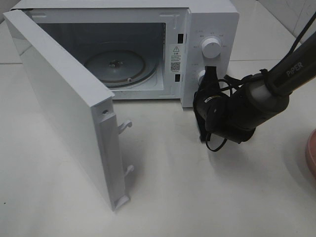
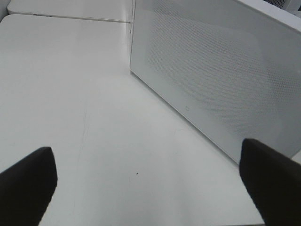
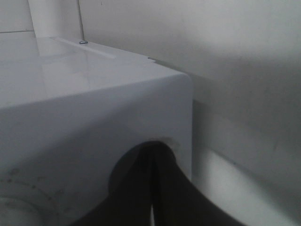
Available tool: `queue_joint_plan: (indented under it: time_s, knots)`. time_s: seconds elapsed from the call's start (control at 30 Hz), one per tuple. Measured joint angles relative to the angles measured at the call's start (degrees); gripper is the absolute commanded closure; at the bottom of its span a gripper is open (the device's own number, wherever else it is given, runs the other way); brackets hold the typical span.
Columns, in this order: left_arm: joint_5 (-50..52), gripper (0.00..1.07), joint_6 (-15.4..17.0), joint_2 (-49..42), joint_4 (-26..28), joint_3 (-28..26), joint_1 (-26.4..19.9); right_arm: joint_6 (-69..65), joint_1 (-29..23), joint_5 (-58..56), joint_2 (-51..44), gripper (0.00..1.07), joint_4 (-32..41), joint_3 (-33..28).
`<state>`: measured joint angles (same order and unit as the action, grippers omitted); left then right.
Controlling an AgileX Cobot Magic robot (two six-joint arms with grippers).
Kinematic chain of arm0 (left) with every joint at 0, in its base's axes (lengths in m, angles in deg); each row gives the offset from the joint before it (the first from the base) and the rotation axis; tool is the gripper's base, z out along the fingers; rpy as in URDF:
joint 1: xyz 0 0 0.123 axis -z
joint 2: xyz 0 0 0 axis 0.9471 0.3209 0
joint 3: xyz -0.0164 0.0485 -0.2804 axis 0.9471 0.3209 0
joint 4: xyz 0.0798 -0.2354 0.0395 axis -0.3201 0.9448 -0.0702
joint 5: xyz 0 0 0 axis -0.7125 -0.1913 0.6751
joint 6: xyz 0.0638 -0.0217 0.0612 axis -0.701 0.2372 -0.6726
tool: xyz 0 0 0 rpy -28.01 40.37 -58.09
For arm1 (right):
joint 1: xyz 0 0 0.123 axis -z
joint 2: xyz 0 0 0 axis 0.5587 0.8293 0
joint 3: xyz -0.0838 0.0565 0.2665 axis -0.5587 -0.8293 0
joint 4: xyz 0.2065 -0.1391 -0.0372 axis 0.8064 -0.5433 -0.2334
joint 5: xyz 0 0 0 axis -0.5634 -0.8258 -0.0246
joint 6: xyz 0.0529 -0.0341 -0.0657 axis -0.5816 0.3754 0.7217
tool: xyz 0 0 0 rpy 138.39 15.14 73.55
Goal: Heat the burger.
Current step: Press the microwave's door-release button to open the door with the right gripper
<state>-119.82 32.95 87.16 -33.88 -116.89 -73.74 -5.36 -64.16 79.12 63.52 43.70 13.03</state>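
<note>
Hanging wide for loading, the microwave door (image 1: 64, 108) is shown; the right gripper (image 3: 153, 160) is pressed shut against the control panel (image 1: 219, 24), the left gripper (image 2: 148, 176) spread empty.

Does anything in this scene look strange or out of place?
Yes. The microwave door stands wide open and the turntable is bare, yet the shut right gripper is up at the lower knob. No burger shows in any view; only a pink plate edge shows at the right.
</note>
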Motion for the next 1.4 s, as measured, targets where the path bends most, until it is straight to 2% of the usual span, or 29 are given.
queue_joint_plan:
  time_s: [0.53,0.7,0.87,1.4]
  knots:
    - [0.0,0.09,0.0,0.0,0.0,0.0,0.0,0.4,0.4,-2.6,-1.0,1.07,0.1,0.1]
    - [0.0,0.09,0.0,0.0,0.0,0.0,0.0,0.4,1.1,-4.1,-2.2,1.07,-1.8,-0.7]
    - [0.0,0.09,0.0,0.0,0.0,0.0,0.0,-0.3,2.0,-4.9,-3.3,1.07,-6.6,-2.4]
    - [0.0,0.09,0.0,0.0,0.0,0.0,0.0,-0.2,2.5,-4.0,-10.1,1.07,-10.9,-10.5]
